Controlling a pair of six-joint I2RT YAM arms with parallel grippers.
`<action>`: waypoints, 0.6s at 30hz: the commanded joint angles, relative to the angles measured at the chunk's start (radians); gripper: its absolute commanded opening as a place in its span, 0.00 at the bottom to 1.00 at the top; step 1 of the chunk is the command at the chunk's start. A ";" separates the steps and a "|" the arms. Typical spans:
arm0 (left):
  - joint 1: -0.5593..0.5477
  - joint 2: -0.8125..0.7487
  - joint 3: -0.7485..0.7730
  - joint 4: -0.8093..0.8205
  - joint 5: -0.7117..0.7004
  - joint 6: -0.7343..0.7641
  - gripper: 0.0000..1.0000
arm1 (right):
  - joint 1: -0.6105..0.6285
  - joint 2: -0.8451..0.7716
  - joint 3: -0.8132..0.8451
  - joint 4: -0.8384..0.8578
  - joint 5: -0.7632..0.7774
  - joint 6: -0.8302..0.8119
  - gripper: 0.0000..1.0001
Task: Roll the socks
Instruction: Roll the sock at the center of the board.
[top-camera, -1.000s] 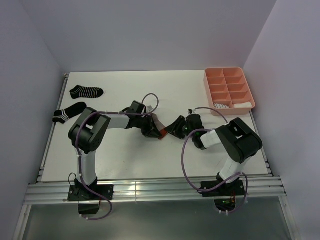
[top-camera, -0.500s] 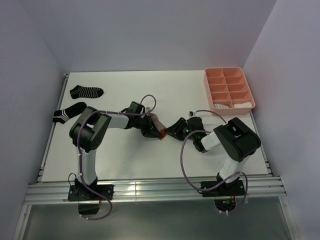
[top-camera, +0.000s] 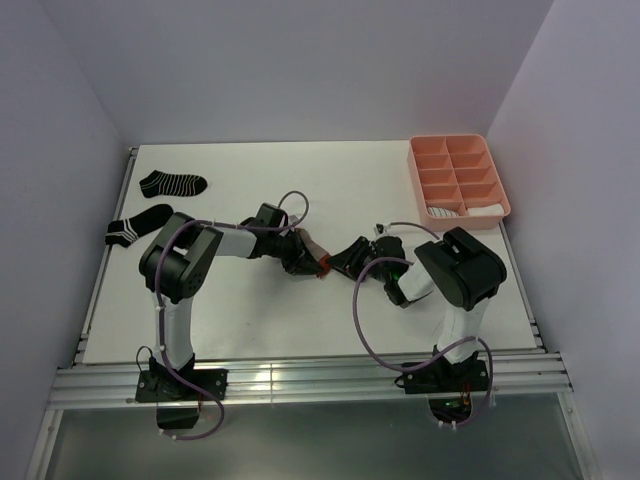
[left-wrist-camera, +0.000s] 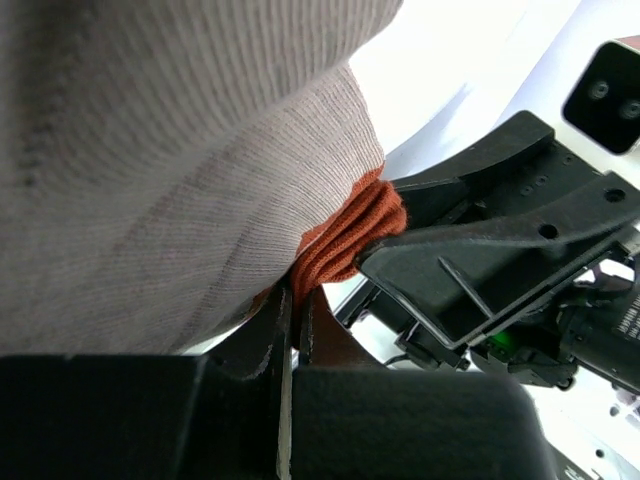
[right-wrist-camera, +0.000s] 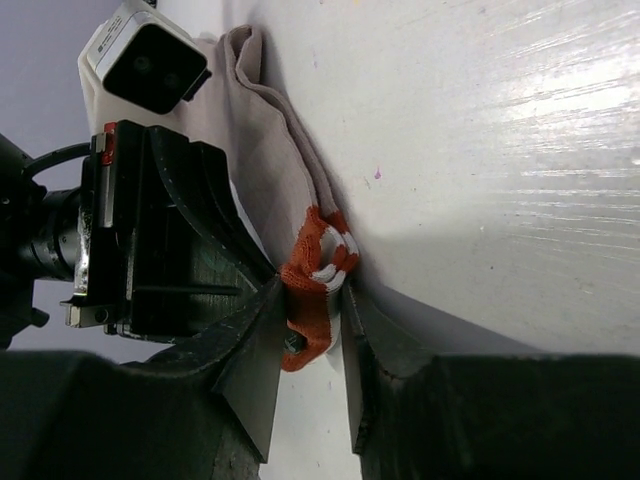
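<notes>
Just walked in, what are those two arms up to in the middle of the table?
They're sharing one taupe sock. The left gripper is shut on it, and the right gripper has its red-and-white cuff between its jaws. Two black striped socks lie untouched at the table's far left; a pink tray sits far right.

I am running a robotics lab cell: a plain white bench (top-camera: 300, 310) boxed in by bare pale lilac walls (top-camera: 300, 60). A black-and-white left arm (top-camera: 178, 268) and right arm (top-camera: 462, 272) are bolted to a silver aluminium rail frame (top-camera: 310, 378), with loose purple cables (top-camera: 357, 315).
</notes>
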 joint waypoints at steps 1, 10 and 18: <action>0.007 0.027 -0.029 0.039 -0.015 -0.027 0.01 | 0.011 0.071 -0.026 -0.111 0.020 -0.035 0.32; 0.012 0.011 -0.026 0.013 -0.049 0.022 0.04 | 0.006 0.002 0.023 -0.219 0.021 -0.091 0.00; -0.004 -0.099 0.037 -0.159 -0.233 0.232 0.28 | 0.011 -0.159 0.279 -0.870 0.194 -0.230 0.00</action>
